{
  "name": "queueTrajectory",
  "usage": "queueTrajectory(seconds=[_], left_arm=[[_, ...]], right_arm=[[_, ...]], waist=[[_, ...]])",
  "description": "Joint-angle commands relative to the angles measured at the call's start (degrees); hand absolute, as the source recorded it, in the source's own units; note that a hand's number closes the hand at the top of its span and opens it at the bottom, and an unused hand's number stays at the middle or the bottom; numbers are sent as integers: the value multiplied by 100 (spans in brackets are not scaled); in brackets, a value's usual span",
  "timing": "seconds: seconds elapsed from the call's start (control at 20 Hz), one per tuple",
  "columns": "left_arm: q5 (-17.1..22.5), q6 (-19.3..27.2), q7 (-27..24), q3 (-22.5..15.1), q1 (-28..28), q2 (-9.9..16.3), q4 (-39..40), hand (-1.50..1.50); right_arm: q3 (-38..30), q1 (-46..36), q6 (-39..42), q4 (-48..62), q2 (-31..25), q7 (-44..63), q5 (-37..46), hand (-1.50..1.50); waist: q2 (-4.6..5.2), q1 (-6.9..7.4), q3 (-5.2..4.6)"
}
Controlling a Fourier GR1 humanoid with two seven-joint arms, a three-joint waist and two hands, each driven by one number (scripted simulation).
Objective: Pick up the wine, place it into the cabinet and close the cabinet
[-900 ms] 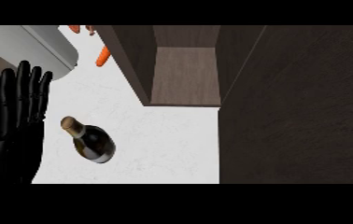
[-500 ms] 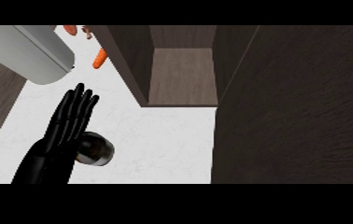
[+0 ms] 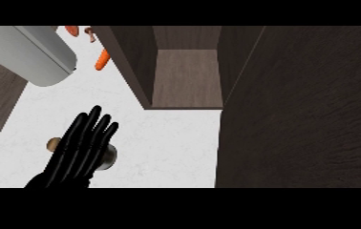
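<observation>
The wine bottle (image 3: 110, 157) lies on the white counter (image 3: 169, 147) at the lower left. Only its tan cork end and a bit of its dark body show. My left hand (image 3: 79, 149) is spread over it with straight fingers pointing up the view, open and hiding most of the bottle. I cannot tell whether the hand touches it. The dark wooden cabinet (image 3: 187, 78) stands open above and to the right, and its inner shelf is bare. Its open door (image 3: 289, 109) fills the right side. My right hand does not show.
A large grey rounded object (image 3: 35, 51) sits at the upper left. An orange carrot (image 3: 102, 60) lies beside the cabinet's left wall, with small red items (image 3: 72, 30) at the top edge. White counter stretches between the bottle and the cabinet front.
My left hand has moved from the left edge rightward over the wine bottle, now covering most of it. The bottle lies where it was on the counter.
</observation>
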Motion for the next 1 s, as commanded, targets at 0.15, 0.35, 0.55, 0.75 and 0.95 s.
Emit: queueTrajectory(seconds=[0.15, 0.35, 0.55, 0.75, 0.95], left_arm=[[-498, 695, 955, -608, -432, -37, -651, -150], [-612, 944, 1510, -687, -542, -37, -1099, -150], [-646, 1221, 1399, -674, -584, 25, -961, -150], [-646, 1262, 1810, -442, -690, 215, -1311, -150], [-702, 1267, 1642, -398, -308, 352, -1365, -150]], right_arm=[[-206, -206, -132, -614, -70, 902, -233, -150], [-135, -659, -143, -293, 14, 946, -151, -150], [434, -455, -527, -1004, 271, 1505, 333, -150], [482, -588, -534, -1160, 218, 1765, 342, -150], [67, -903, -595, -1146, 113, 2035, 97, -150]], waist=[[9, 2, 2], [11, 21, 1], [6, 15, -4], [0, 21, -5], [-3, 36, -6]])
